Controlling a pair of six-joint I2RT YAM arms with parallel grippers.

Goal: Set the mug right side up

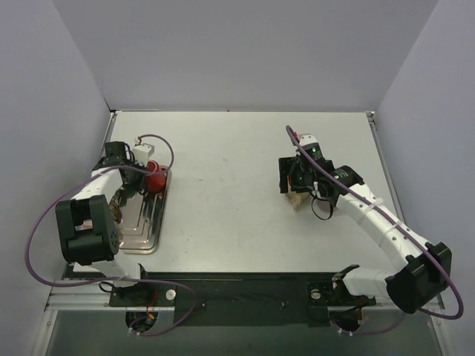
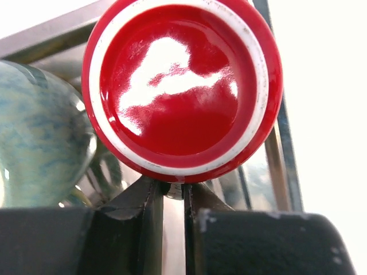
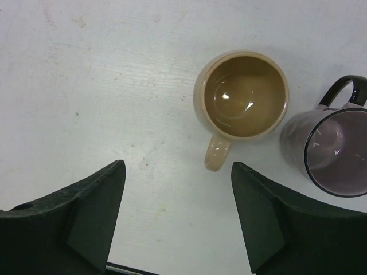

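Mug (image 2: 182, 86) base-on before left claw (image 2: 173, 188), claw clamped on its handle; right claw (image 3: 176, 169) open.

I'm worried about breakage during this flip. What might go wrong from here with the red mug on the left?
1. The left gripper seems to pinch only the handle of the red mug; the glossy mug may slip or swing as it turns.
2. The blue-green mug sits close beside it on the metal tray, so a turn may knock them together.
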